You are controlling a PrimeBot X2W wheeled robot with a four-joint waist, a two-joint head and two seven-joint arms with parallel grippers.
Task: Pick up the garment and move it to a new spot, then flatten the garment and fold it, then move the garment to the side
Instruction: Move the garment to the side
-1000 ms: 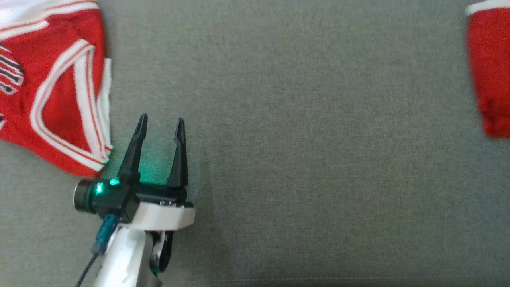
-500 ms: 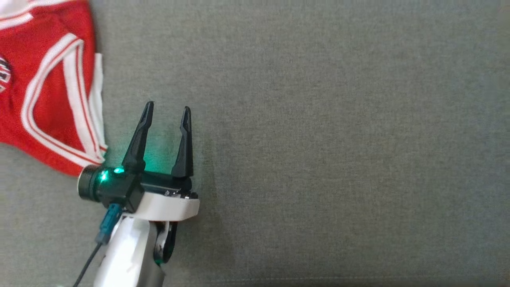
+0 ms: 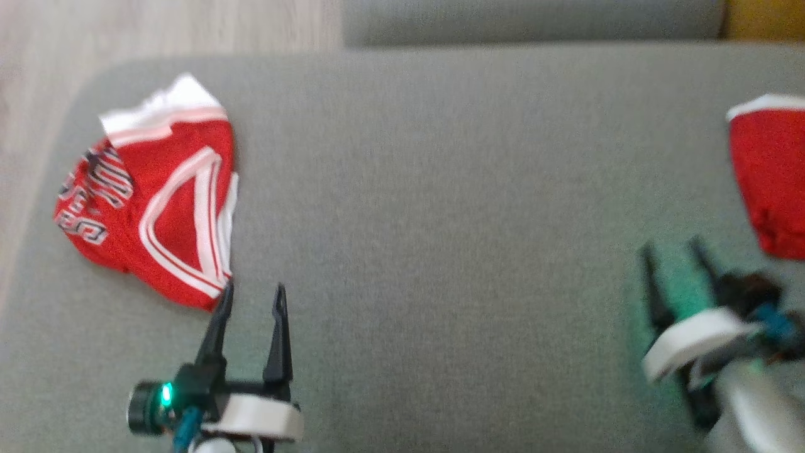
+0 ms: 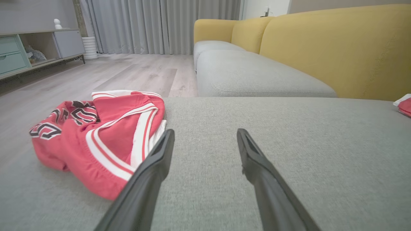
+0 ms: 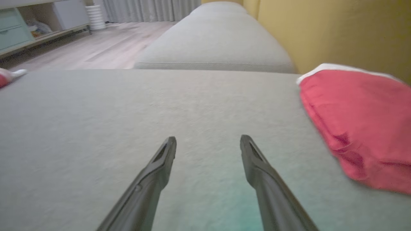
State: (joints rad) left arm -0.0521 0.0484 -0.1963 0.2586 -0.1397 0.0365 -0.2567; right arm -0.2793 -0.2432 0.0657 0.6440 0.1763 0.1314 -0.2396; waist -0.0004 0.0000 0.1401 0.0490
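Surface: a grey cushion carries everything here. The jersey lies near its left end and a red cloth at its right end, well apart from each other.
Jersey: a crumpled red heap with white trim, close to the cushion's left edge and lying loose.
Jersey axis: the head view shows the long side running from far to near. A white band sits at the far end and a red corner at the near end.
Jersey facing: the white-trimmed V opening points toward the near edge. The dark lettering is on the heap's left side, toward the floor.
Left gripper: fingers spread, nothing between them, low over the cushion. Its left finger is just beside the jersey's near corner, and whether they touch cannot be told.
Left wrist view: the jersey sits left of the gripper, partly behind the left finger.
Right gripper: blurred, fingers parted and empty, near the red cloth but apart from it.
Red cloth: a folded pad with a white far edge, to the right of the right gripper in its wrist view.
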